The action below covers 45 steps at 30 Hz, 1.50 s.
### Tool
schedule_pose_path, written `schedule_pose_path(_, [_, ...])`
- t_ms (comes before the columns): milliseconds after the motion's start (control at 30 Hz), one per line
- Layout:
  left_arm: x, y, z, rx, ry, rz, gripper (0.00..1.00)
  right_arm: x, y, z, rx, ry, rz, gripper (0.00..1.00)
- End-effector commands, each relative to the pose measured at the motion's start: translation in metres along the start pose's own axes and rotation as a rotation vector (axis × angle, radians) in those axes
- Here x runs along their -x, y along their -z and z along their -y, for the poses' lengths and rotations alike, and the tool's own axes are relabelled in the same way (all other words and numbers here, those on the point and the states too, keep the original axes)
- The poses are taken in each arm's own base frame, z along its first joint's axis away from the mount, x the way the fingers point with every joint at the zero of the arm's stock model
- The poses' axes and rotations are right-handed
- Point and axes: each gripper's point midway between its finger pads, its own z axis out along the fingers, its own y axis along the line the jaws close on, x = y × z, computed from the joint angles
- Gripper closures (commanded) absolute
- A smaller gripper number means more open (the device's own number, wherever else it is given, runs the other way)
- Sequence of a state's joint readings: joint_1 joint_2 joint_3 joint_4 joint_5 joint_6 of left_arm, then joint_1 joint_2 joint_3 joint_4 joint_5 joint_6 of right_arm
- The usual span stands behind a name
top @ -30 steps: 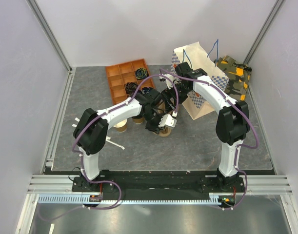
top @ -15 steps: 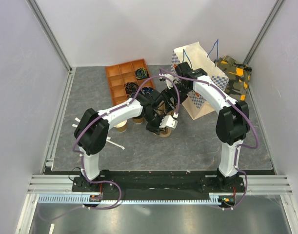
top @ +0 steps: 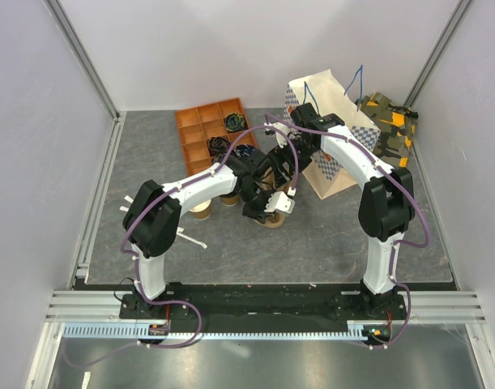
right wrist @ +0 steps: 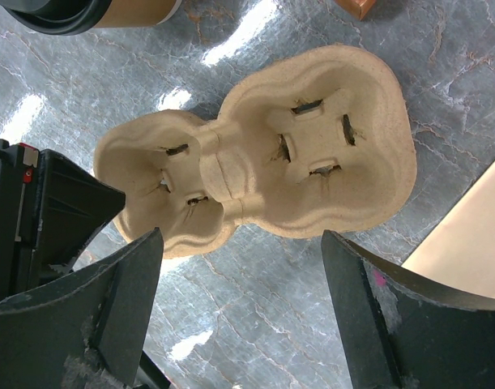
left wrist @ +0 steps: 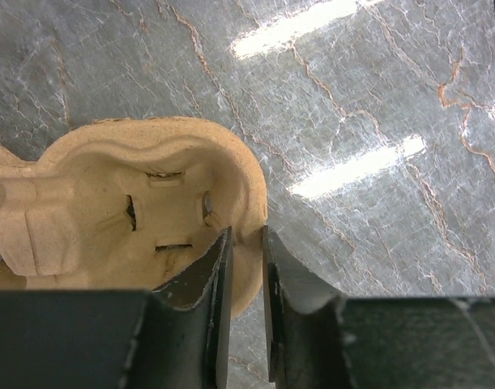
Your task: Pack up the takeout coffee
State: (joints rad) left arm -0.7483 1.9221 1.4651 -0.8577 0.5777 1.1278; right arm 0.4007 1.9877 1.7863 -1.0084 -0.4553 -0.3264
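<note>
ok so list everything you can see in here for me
pulp cup carrier: one, beige, two empty wells, table centre
takeout coffee: one, brown with black lid, beside the carrier
lidless cup: one, tan, left of centre
white sticks: at least two, white, by the left arm
compartment tray: one, orange, far left, dark items in some cells
paper bag: one, cream with checked sides, far right
camo item: one, green and orange, right of the bag
table: grey, marbled
left end effector: black, pinching the carrier's rim
right end effector: black, open above the carrier
</note>
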Motion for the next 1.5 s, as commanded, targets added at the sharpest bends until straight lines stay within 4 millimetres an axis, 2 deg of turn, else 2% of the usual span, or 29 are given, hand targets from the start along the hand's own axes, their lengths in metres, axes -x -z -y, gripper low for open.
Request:
schedule_pose_path(0, [0.002, -0.004, -0.005, 0.002, 0.006, 0.004, 0.7, 0.012, 0.009, 0.001, -0.005, 0.022, 0.039, 0.12])
schedule_pose_path(133, [-0.001, -0.006, -0.003, -0.005, 0.012, -0.003, 0.62, 0.01, 0.008, 0.0, -0.004, 0.021, 0.034, 0.13])
schedule_pose_path(233, [-0.002, -0.007, -0.002, -0.007, 0.014, -0.005, 0.62, 0.011, 0.009, 0.002, -0.006, 0.02, 0.039, 0.13])
schedule_pose_path(400, [0.002, -0.004, -0.003, -0.004, 0.008, 0.011, 0.69, 0.01, 0.008, 0.001, -0.001, 0.02, 0.035, 0.13])
schedule_pose_path(533, [0.004, -0.001, -0.003, 0.0, 0.004, 0.015, 0.61, 0.009, 0.007, 0.0, 0.003, 0.018, 0.032, 0.13])
schedule_pose_path(733, [0.004, -0.001, 0.0, -0.01, 0.011, 0.014, 0.59, 0.01, 0.008, -0.001, 0.007, 0.018, 0.035, 0.13])
schedule_pose_path(767, [0.004, -0.001, 0.0, -0.008, 0.01, 0.013, 0.6, 0.009, 0.007, -0.001, 0.007, 0.018, 0.034, 0.13])
schedule_pose_path(867, [0.007, 0.0, 0.0, -0.01, 0.012, 0.022, 0.71, 0.009, 0.007, -0.001, 0.008, 0.017, 0.033, 0.13])
schedule_pose_path(1067, [0.012, 0.004, -0.001, -0.014, 0.01, 0.031, 0.7, 0.01, 0.007, 0.0, 0.007, 0.018, 0.035, 0.12])
schedule_pose_path(1167, [0.013, 0.004, 0.0, -0.018, 0.014, 0.035, 0.77, 0.01, 0.007, 0.0, 0.005, 0.018, 0.035, 0.13])
schedule_pose_path(1200, [0.015, 0.005, 0.001, -0.022, 0.017, 0.041, 0.83, 0.009, 0.008, -0.001, 0.006, 0.018, 0.033, 0.13])
schedule_pose_path(1300, [0.019, 0.008, 0.0, -0.024, 0.034, 0.051, 0.87, 0.009, 0.008, 0.001, 0.001, 0.016, 0.032, 0.12])
schedule_pose_path(1367, [0.024, 0.017, -0.004, -0.009, 0.05, 0.064, 0.88, 0.009, 0.009, 0.001, -0.006, 0.02, 0.034, 0.12])
schedule_pose_path(1467, [0.026, 0.03, -0.008, 0.012, 0.096, 0.094, 0.96, 0.01, 0.013, 0.002, -0.017, 0.018, 0.043, 0.12])
